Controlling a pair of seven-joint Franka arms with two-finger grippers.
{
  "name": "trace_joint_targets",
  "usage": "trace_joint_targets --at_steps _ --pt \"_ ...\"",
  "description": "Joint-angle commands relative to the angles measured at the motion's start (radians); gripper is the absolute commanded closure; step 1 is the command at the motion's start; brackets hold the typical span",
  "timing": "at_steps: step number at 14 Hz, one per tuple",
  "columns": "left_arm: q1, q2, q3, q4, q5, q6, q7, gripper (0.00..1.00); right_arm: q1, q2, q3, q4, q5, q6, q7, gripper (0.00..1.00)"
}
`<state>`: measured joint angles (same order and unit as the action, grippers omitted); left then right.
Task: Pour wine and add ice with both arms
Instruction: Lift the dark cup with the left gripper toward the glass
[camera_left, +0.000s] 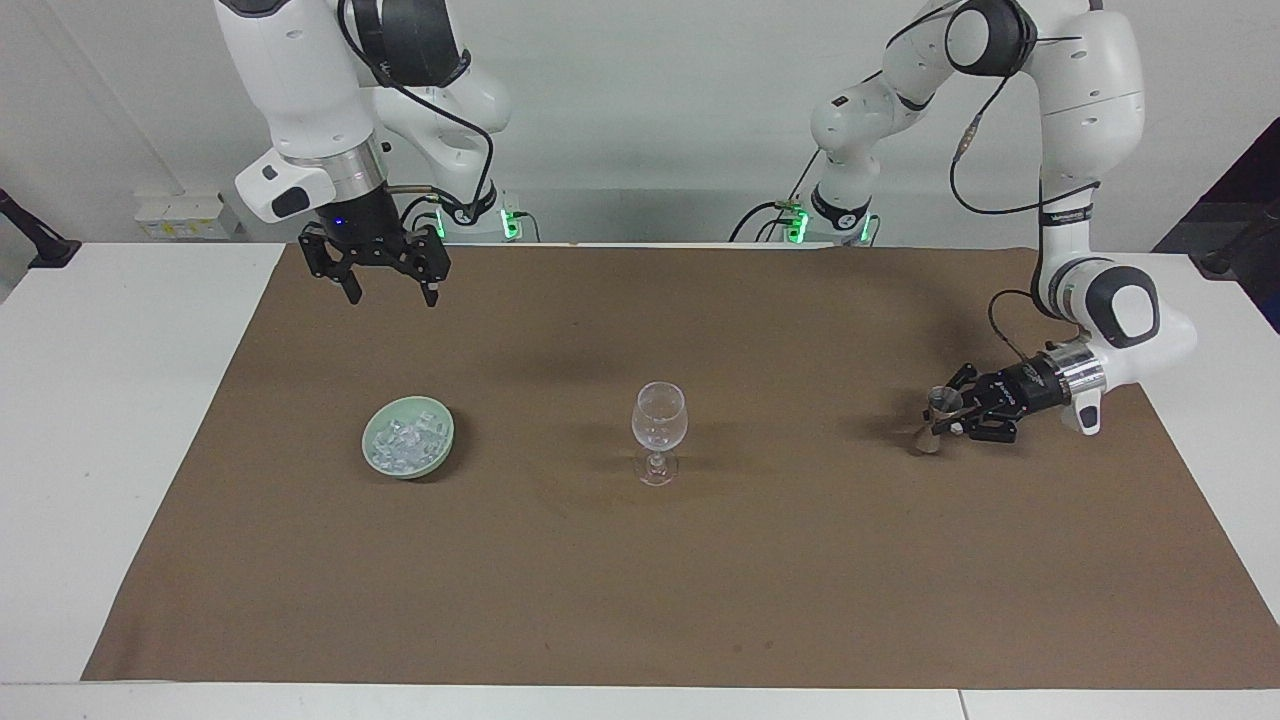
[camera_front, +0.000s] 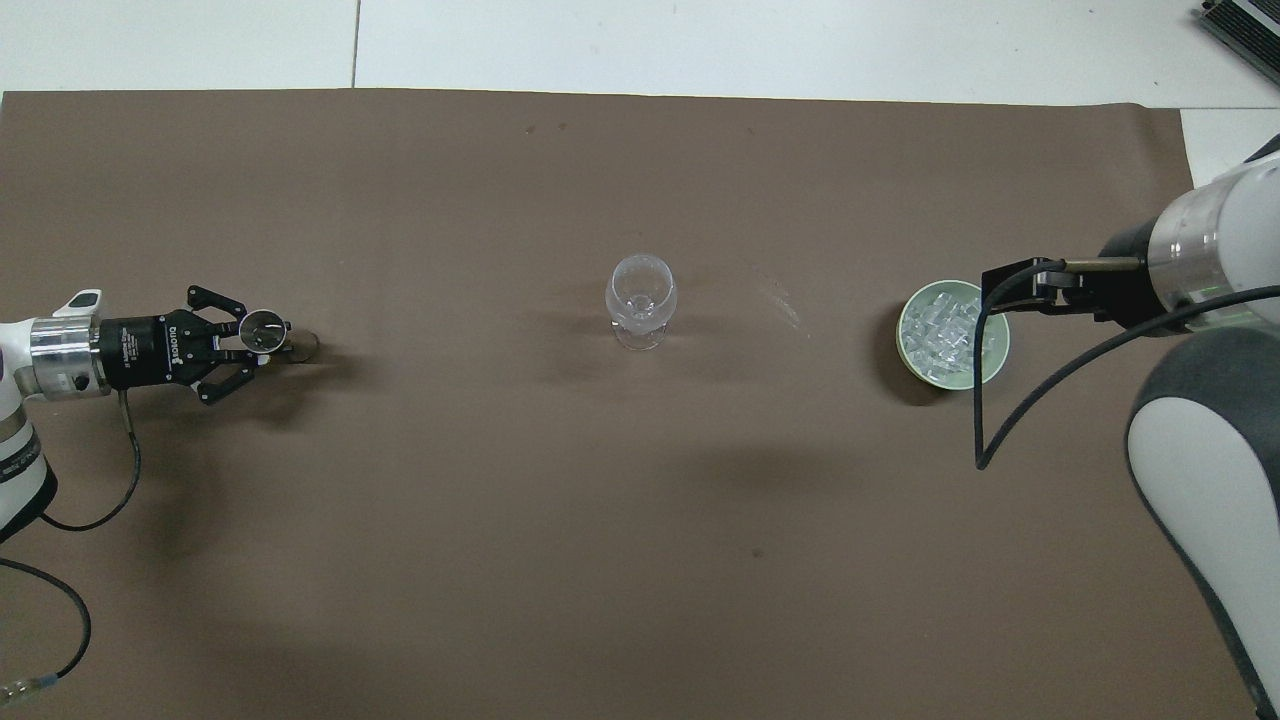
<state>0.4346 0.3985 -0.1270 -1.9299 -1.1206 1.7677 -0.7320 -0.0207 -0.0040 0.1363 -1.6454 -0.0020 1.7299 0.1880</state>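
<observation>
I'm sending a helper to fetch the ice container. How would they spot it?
On the brown paper sheet, toward the right arm's end of the table, sits a small round pale green bowl. Unlike the clear stemmed wine glass mid-sheet, it is low, opaque and heaped with ice cubes.

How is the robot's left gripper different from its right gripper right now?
The left gripper is shut on a small metal measuring cup low over the brown mat; the right gripper is open and holds nothing. The left gripper lies sideways, while the right gripper points straight down, high up. Both are black with two fingers.
</observation>
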Motion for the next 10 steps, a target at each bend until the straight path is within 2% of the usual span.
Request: trace_joint_targets --at_steps 1,4,7,10 --pt "-0.045 -0.087 0.009 0.003 -0.001 0.012 -0.128 1.00 -0.021 -0.007 0.008 -0.001 0.024 -0.004 -0.022 0.00" --pt "-0.094 -0.144 0.009 0.003 0.001 0.021 -0.262 1.00 -0.021 -0.007 0.008 0.001 0.024 -0.004 -0.022 0.00" --pt "-0.145 -0.150 -0.002 -0.001 -0.024 0.076 -0.342 1.00 -0.021 -0.007 0.008 -0.001 0.024 -0.004 -0.022 0.00" --pt "-0.210 -0.155 -0.002 -0.012 -0.135 0.136 -0.398 1.00 -0.021 -0.007 0.008 -0.001 0.024 -0.004 -0.022 0.00"
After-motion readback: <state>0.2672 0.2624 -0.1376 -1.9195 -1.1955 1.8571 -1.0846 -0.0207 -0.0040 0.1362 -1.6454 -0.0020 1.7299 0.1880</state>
